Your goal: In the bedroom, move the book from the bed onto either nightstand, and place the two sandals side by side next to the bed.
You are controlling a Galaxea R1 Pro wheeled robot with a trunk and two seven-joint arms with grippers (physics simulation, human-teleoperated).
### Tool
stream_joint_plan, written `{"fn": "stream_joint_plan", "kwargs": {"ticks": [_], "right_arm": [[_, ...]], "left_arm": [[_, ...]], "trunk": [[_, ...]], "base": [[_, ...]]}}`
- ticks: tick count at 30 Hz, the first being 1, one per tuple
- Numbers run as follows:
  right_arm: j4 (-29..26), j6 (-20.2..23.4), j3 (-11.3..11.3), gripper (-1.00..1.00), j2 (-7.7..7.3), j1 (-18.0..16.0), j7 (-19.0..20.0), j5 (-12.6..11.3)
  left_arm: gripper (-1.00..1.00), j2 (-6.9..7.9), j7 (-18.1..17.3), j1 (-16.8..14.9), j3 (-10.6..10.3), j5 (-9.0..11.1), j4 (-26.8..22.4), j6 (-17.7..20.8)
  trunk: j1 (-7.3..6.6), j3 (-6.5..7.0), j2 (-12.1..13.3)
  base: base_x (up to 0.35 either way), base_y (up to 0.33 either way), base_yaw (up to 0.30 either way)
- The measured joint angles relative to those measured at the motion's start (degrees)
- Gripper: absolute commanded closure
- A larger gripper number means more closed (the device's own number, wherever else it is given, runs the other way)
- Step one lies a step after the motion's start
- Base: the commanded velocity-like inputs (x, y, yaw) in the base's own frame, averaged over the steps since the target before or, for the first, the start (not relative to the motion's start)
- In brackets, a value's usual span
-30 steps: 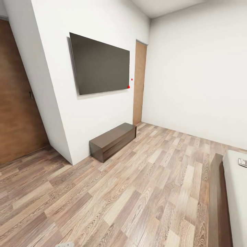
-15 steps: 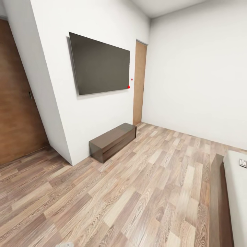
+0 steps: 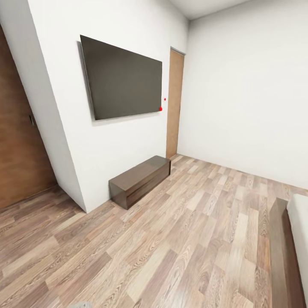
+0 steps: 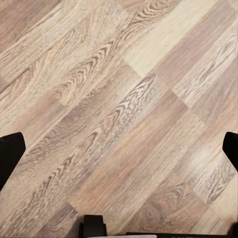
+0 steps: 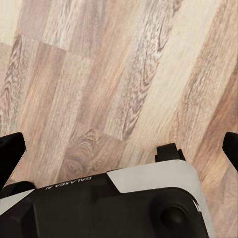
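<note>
Head view: the robot faces a white wall carrying a dark flat screen (image 3: 122,77) at about eleven o'clock, with a low brown cabinet (image 3: 139,179) on the floor beneath it and a narrow wooden door (image 3: 174,102) at twelve o'clock. A wide brown door (image 3: 19,145) stands at nine o'clock. The bed (image 3: 295,252) enters at four o'clock as a dark frame edge and a strip of pale mattress; book, sandals and nightstand cannot be located from here. Left wrist view: the left gripper (image 4: 119,148) hangs over the bare plank floor (image 4: 119,99), its dark fingertips spread wide to either edge, nothing between them. Right wrist view: the right gripper (image 5: 119,148) is likewise spread wide and empty above the planks, with part of the robot's own black-and-white body below it. Judgement: this is the approach stage, nothing yet grasped. The next move calls for turning toward four o'clock to bring the mattress top into sight.
</note>
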Motion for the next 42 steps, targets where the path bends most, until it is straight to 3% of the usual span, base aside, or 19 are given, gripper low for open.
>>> {"fn": "stream_joint_plan", "kwargs": {"ticks": [10,26,42], "right_arm": [[-0.12,0.06,-0.07,-1.0,0.0,0.0,-0.04,-0.02],[-0.12,0.06,-0.08,-1.0,-0.01,0.01,-0.06,-0.12],[-0.12,0.05,-0.08,-1.0,-0.01,0.0,-0.08,-0.2]], "left_arm": [[-1.0,0.0,0.01,-0.01,0.03,0.06,0.02,-0.01],[-1.0,0.0,0.0,-0.02,0.11,0.06,0.03,-0.02],[-1.0,0.01,-0.05,-0.02,0.06,0.06,0.02,0.0]], "trunk": [[0.0,0.0,0.0],[0.01,0.0,0.0],[0.03,0.0,0.01]], "base": [[0.325,0.098,-0.066],[0.284,0.2,-0.289],[0.042,0.035,-0.3]]}}
